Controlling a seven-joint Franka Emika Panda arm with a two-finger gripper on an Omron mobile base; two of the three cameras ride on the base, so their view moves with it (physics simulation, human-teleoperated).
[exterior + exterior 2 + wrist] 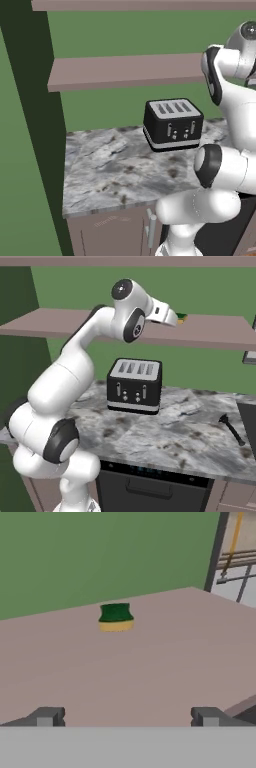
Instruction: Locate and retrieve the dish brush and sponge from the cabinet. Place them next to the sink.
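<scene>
Sponge (115,617), a small flat rectangular pad with a dark green top layer over a yellow body, lies on the mauve-brown shelf board of the open cabinet (150,662), close to its green back wall. In the hand view it sits at about 12 o'clock from the two-finger gripper (127,716), well apart from it; the two dark finger tips stand wide with nothing between them. The right base view shows a sliver of green and yellow at the hand's far end on the same shelf (182,318).

Slim black dish brush (231,428), with a thin handle and a round dark head, lies on the grey marbled stone counter (165,436), at roughly 3 o'clock from the black four-slot toaster with a silver top (135,386) and well apart from it. The left base view gives the toaster (173,124) from its other side, the counter's left end (100,170), the cabinet's dark green side panel (30,100), and a brown door with a metal handle (151,230) below the counter edge. Faint marks on that door cannot be read. The right base view adds a dark appliance front (150,486) under the counter.
</scene>
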